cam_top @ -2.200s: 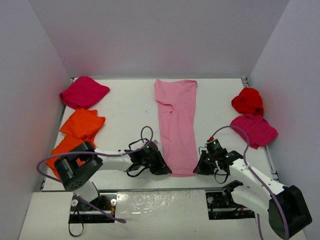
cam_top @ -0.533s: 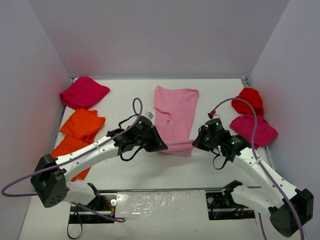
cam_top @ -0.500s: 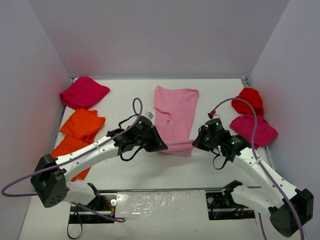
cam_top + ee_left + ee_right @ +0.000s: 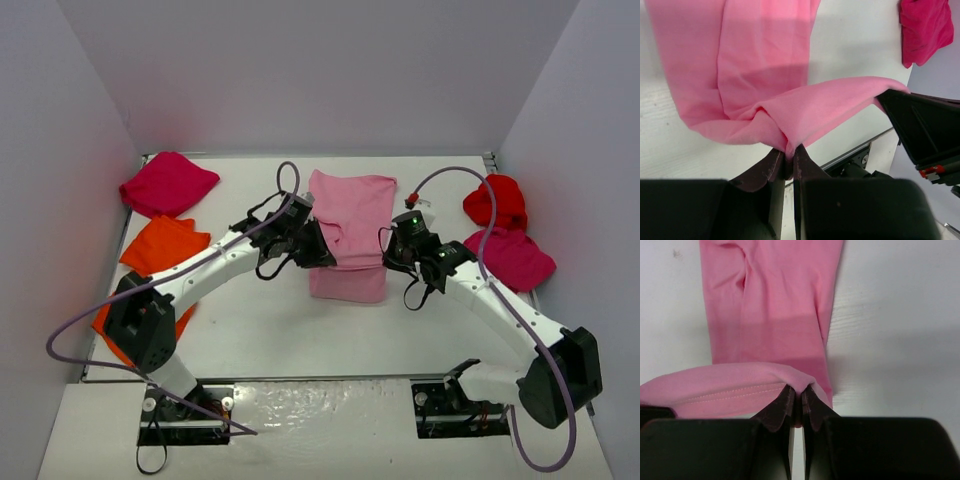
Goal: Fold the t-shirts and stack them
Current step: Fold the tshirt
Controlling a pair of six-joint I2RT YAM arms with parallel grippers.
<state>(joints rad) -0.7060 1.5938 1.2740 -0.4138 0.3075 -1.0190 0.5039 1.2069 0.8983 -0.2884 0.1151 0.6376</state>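
Observation:
The light pink t-shirt (image 4: 350,215) lies lengthwise in the middle of the table, its near end lifted and doubled back over itself. My left gripper (image 4: 325,255) is shut on its near left corner; the cloth (image 4: 765,75) runs out of the pinch (image 4: 789,152). My right gripper (image 4: 388,255) is shut on the near right corner, the stitched hem (image 4: 730,390) coming out of its tips (image 4: 800,392). Both hold the hem a little above the table. Two orange shirts (image 4: 160,255) lie at left, a magenta one (image 4: 168,185) at back left, a red one (image 4: 495,200) and a magenta one (image 4: 515,258) at right.
White table (image 4: 250,320) walled by grey panels on three sides. The left arm's purple cable (image 4: 285,180) loops above the table's back middle; the right arm's cable (image 4: 450,175) arcs toward the red shirt. The right gripper's body (image 4: 925,125) shows in the left wrist view.
Both grippers have carried the pink shirt's near hem away from the front edge toward the back, folding the shirt over itself. The other shirts have not moved.

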